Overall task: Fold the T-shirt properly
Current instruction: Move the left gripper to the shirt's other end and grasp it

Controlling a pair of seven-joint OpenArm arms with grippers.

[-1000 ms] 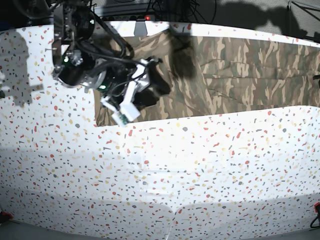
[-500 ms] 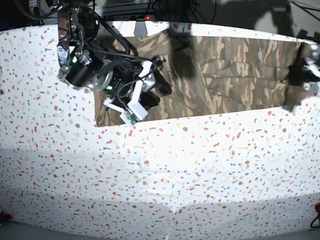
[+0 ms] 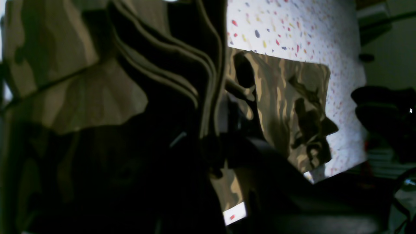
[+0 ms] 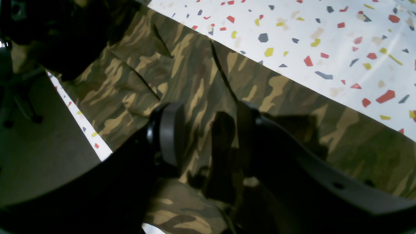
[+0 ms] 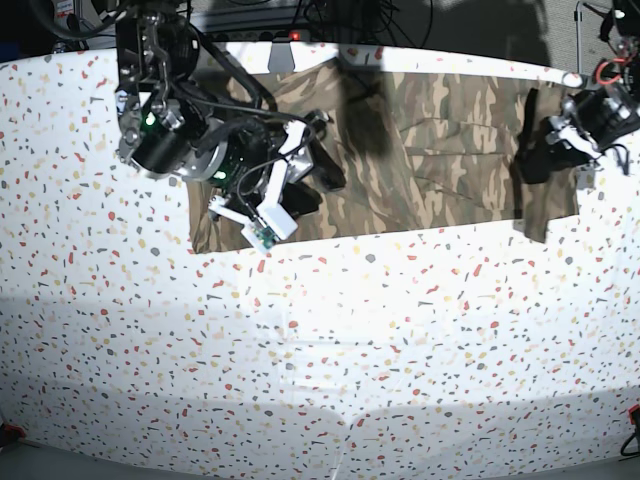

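A T-shirt lies spread along the far edge of a table, with 2 arms above it: the right gripper over its left end, the left gripper at its right end.

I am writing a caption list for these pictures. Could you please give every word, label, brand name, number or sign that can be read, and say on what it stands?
No readable text appears in any view.
The T-shirt shows only camouflage print; no neck label is visible.
The table carries only coloured speckles.
The right gripper and left gripper show no legible marking; the left wrist view is too dark to tell.
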